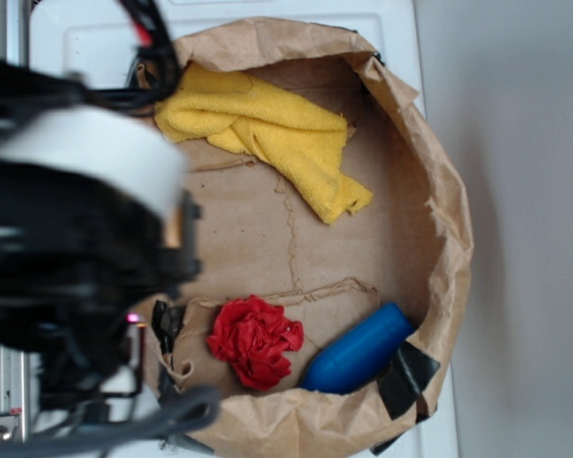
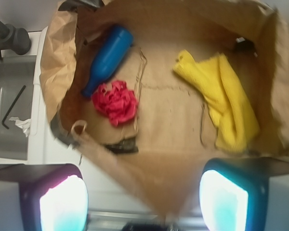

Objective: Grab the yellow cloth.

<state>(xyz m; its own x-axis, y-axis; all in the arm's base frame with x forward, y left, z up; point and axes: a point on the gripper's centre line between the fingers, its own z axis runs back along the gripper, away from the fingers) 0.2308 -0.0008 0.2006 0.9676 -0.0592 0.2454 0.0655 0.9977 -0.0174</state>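
Pincer (image 2: 143, 202) hanging wide open, empty, above the paper bag (image 1: 449, 219). Yellow cloth (image 1: 267, 134) looks soft, light, floppy; I'd pinch its thick bunched fold.

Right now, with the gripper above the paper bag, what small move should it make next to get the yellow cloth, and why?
Probably shift sideways toward the yellow cloth, then descend. The gripper is open and empty, high above the bag's bare middle; in the wrist view the cloth lies off to the right, well apart from the red wad.
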